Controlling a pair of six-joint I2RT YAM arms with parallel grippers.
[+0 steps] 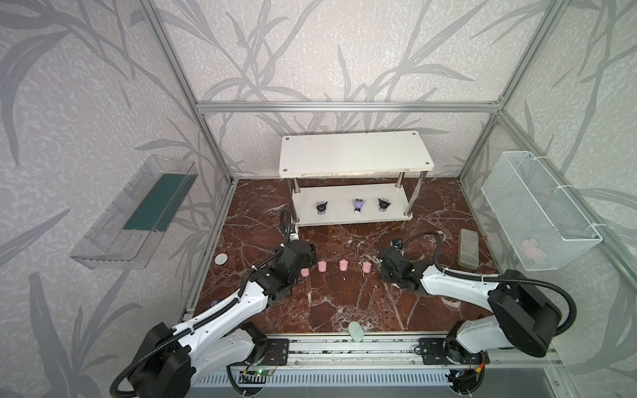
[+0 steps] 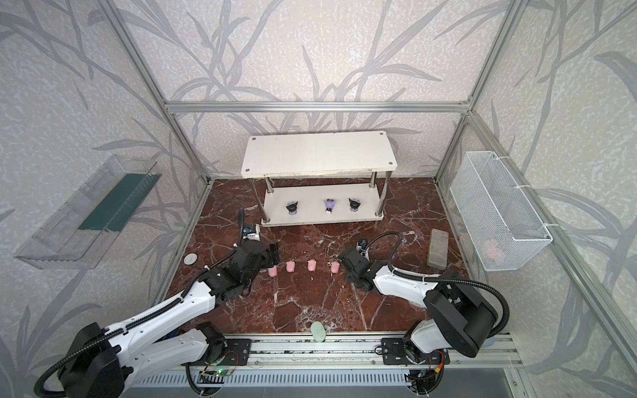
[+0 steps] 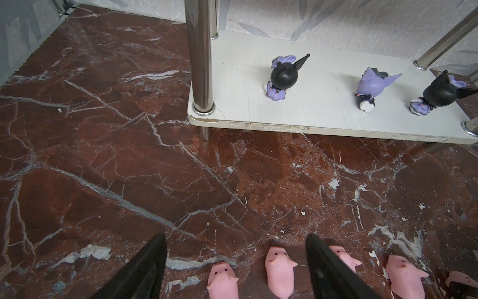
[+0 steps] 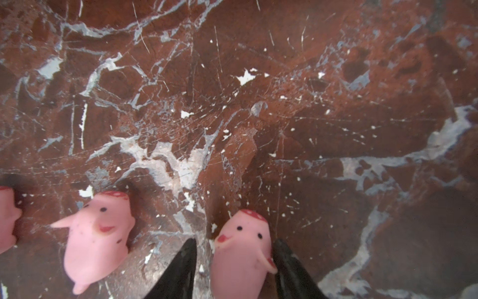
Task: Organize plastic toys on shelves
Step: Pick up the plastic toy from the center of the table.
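Observation:
Several pink pigs lie in a row on the marble floor. In both top views they include one pig (image 1: 322, 266) (image 2: 290, 266) and its neighbour (image 1: 366, 266). My left gripper (image 3: 235, 236) (image 1: 306, 263) hangs open and wide over the row's left end, with two pigs (image 3: 222, 281) (image 3: 280, 269) between its fingers, untouched. My right gripper (image 4: 235, 240) (image 1: 382, 262) straddles the rightmost pig (image 4: 241, 253). One finger (image 4: 287, 261) touches its ear and a gap shows at the other. The white shelves (image 1: 355, 155) stand at the back. Two black-and-lilac figurines (image 1: 322, 207) (image 1: 383, 204) and a purple one (image 1: 359, 205) stand on the lower board.
A clear tray (image 1: 134, 213) hangs on the left wall. On the right wall is a wire basket (image 1: 537, 210) with something pink inside. A grey block (image 1: 468, 248) lies at the right, a white disc (image 1: 221, 258) at the left and a pale green oval (image 1: 355, 331) at the front edge.

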